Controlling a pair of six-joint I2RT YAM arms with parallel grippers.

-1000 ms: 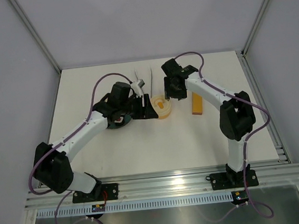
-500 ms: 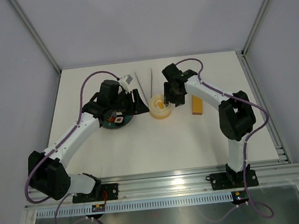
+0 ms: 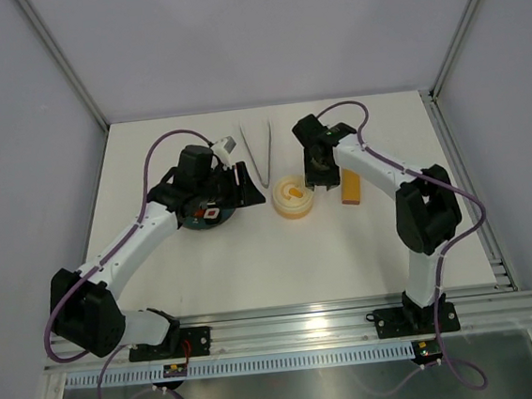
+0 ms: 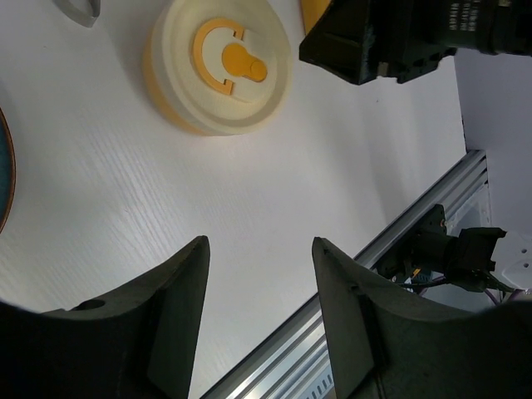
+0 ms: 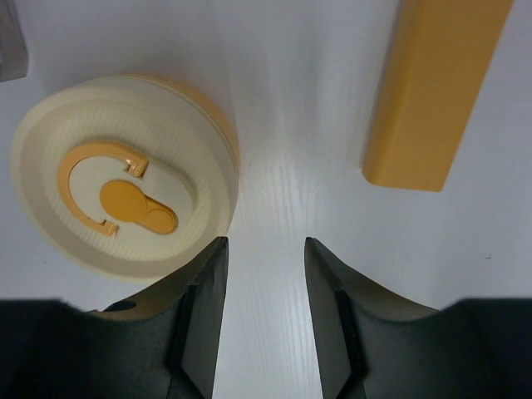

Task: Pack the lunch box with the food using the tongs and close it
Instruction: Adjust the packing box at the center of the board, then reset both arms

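The lunch box (image 3: 294, 197) sits mid-table with its cream lid, marked in orange, on top; it also shows as the lunch box (image 4: 220, 66) and the lunch box (image 5: 125, 195). The food is hidden. The silvery tongs (image 3: 257, 153) lie on the table behind the box. My left gripper (image 4: 259, 242) is open and empty over bare table, left of the box at left gripper (image 3: 243, 185). My right gripper (image 5: 264, 241) is open and empty just right of the box, between it and the orange block; its left finger (image 5: 199, 316) is close to the box's side.
A long orange block (image 3: 350, 187) lies right of the box, seen as the orange block (image 5: 436, 83). A dark round plate (image 3: 193, 223) sits under my left arm. The aluminium rail (image 4: 349, 283) runs along the near table edge.
My left arm has drawn back left from the box towards the plate. My right gripper has come off the box to its right side, jaws narrower. The box has shifted slightly nearer and right.
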